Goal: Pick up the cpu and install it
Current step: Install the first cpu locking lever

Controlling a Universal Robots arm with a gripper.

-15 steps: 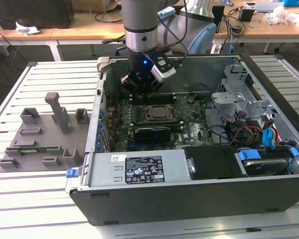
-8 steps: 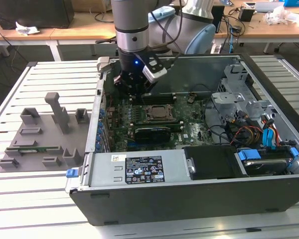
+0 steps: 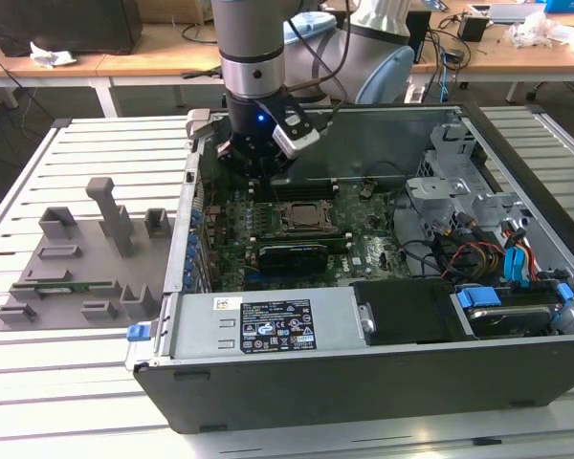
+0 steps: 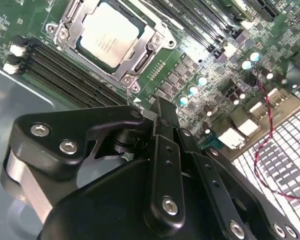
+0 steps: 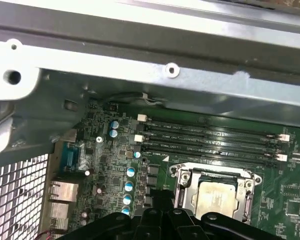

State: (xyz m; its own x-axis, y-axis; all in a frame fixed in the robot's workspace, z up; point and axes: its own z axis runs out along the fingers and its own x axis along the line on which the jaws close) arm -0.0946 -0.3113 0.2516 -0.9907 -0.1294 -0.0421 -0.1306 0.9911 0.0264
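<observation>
While reaching over the slatted desk (image 3: pixel 77 143) and down into the open computer case (image 3: pixel 364 382), hanging from the arm (image 3: pixel 249 38) low above the back corner of the motherboard (image 3: pixel 373 244). Holding the pincer (image 3: pixel 253 170) fully shut; seeing nothing gripped in it. Finding the cpu (image 4: pixel 107 32) lying flat in the socket (image 4: pixel 142 50), ringed by the metal frame, near the pincer but apart from it.

Judging the hazards from here:
- Probably risking a knock against the rear wall (image 5: pixel 165 85) through any sideways swing, being so close to it.
- Possibly scraping the memory slots (image 4: pixel 65 70) or the small blue-topped capacitors (image 5: pixel 130 186) by dropping lower while off line with the socket.
- Perhaps snagging the thin red-and-black wire (image 4: pixel 262 125) when pulling away toward that side.
- Possibly bending contacts under the chip by pressing on it, should it be sitting slightly askew; not being able to confirm its seating.

Comparing the views:
- In the exterior view, getting the whole layout: the arm's place in the case, the drives and cables toward the exterior view's right, and the grey fixture blocks (image 3: pixel 86 258) out on the desk at the exterior view's left, with the socket reading merely as a dark square.
- In the second wrist view, gaining the chip's silvery top, the frame's screws and the trailing wire.
- In the first wrist view, gaining the rear wall, the vent grille (image 5: pixel 15 195) and the port block (image 5: pixel 60 192) beside it, plus the cpu (image 5: pixel 213 196) just past the pincer's black linkage.
</observation>
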